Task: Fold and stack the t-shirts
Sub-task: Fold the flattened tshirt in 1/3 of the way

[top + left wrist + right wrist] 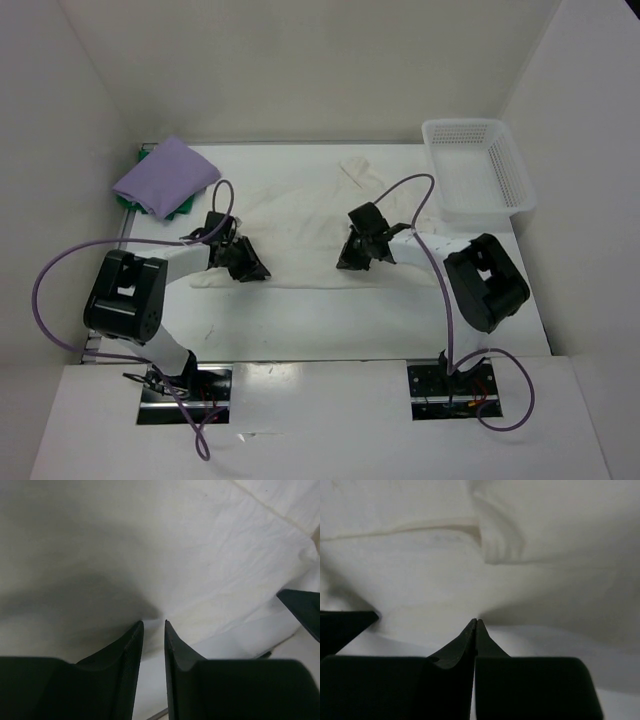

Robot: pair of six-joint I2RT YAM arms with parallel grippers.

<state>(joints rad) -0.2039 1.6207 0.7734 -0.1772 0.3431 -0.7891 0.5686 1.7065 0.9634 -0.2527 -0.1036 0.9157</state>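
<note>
Grippers near the hem of the cream shirt (300, 220)
Right gripper (476, 621) shut above it, empty; left gripper (153, 623) nearly closed, also empty. Raise both evenly once they grip it.

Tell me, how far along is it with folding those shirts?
Done: the lavender shirt lies folded on the green shirt, far left. In hand: the cream-white shirt lies spread out, with the left gripper and right gripper both empty just above its near edge. Left: folding it and stacking it on the others.
</note>
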